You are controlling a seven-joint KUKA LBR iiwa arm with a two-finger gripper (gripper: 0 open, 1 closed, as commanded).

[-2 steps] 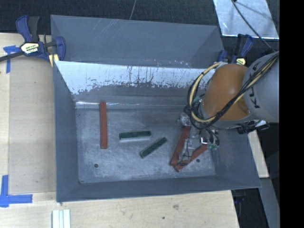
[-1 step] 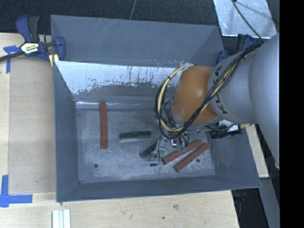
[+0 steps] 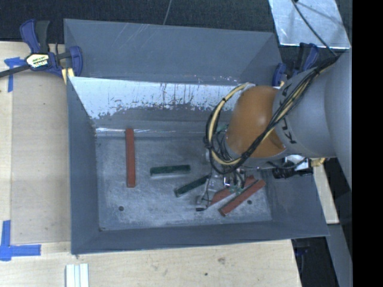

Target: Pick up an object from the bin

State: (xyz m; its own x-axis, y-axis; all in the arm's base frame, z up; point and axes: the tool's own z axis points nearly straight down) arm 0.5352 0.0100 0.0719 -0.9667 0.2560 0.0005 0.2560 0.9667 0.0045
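Note:
My gripper (image 3: pixel 206 197) is low over the bin floor at the right of the middle, under the orange wrist cover. Its tip stands between the right end of a dark green stick (image 3: pixel 190 186) and a pair of red-brown sticks. The nearer red-brown stick (image 3: pixel 220 195) lies right beside it, partly hidden by the gripper. The longer red-brown stick (image 3: pixel 244 197) lies slanted just to the right. A second dark green stick (image 3: pixel 169 170) rests a little further left.
A long red stick (image 3: pixel 129 157) lies upright in the view near the bin's left wall. The arm and its cables cover the bin's right side. Bare floor shows at the front left.

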